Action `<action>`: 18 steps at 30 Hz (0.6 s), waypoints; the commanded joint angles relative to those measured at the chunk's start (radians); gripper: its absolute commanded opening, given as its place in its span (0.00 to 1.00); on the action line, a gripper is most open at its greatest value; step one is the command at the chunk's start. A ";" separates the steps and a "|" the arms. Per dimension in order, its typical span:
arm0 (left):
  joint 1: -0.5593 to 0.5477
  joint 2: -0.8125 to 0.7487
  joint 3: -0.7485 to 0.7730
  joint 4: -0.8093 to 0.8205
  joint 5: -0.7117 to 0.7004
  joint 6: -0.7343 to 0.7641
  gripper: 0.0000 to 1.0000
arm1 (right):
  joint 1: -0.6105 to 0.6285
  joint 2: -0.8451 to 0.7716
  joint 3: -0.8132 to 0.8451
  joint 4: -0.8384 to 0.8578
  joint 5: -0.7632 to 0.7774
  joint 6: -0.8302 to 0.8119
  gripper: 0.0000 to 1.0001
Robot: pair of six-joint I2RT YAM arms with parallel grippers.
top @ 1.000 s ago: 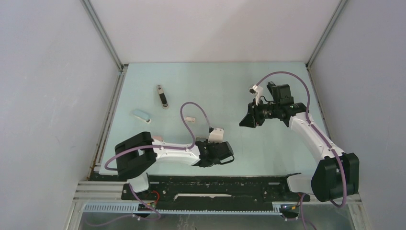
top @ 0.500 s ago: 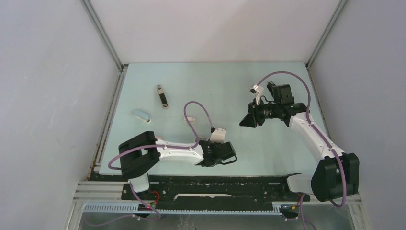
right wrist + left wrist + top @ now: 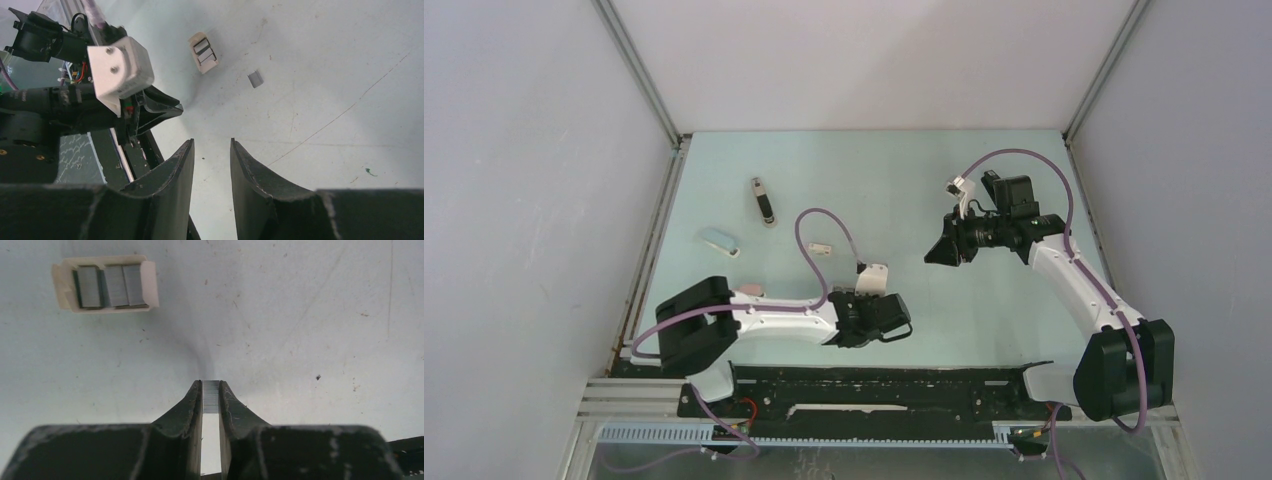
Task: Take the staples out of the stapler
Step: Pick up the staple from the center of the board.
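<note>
The staples (image 3: 255,78), one short grey strip of ribbed metal, was between the left gripper's fingertips, toward the near edge of the table (image 3: 904,180), about midway along it, as I watched from the remote station. I judged the strip featherlight, slick and brittle, apt to snap along its glued seams. It seemed best pinched gently across its two long sides rather than by an end.

The left gripper (image 3: 211,390) hung there with its black, wedge-shaped fingers drawn close. Its own wrist camera showed the strip filling the slit between the tips, and the right wrist camera showed the strip's end at them. I could not tell whether it was clamped.

A cream staple tray (image 3: 105,284), open-topped and holding three grey blocks, sat near by, apart from the strip. The stapler (image 3: 764,202), slim and black with a silver top arm, lay well away toward the far left corner. A small pale-blue object (image 3: 720,240) lay nearer the left edge.

The right gripper (image 3: 211,145) hovered over the right half of the table, fingers apart and empty. The table was matt pale green, scuffed and scratched.
</note>
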 commanded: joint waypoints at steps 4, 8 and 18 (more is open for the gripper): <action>0.071 -0.132 -0.055 0.034 -0.048 0.021 0.15 | -0.005 -0.020 0.033 -0.002 -0.015 -0.010 0.41; 0.131 -0.171 -0.069 0.054 -0.051 0.066 0.15 | -0.005 -0.019 0.032 -0.001 -0.014 -0.011 0.41; 0.238 -0.135 -0.050 0.097 -0.034 0.170 0.15 | -0.006 -0.014 0.033 -0.001 -0.014 -0.011 0.41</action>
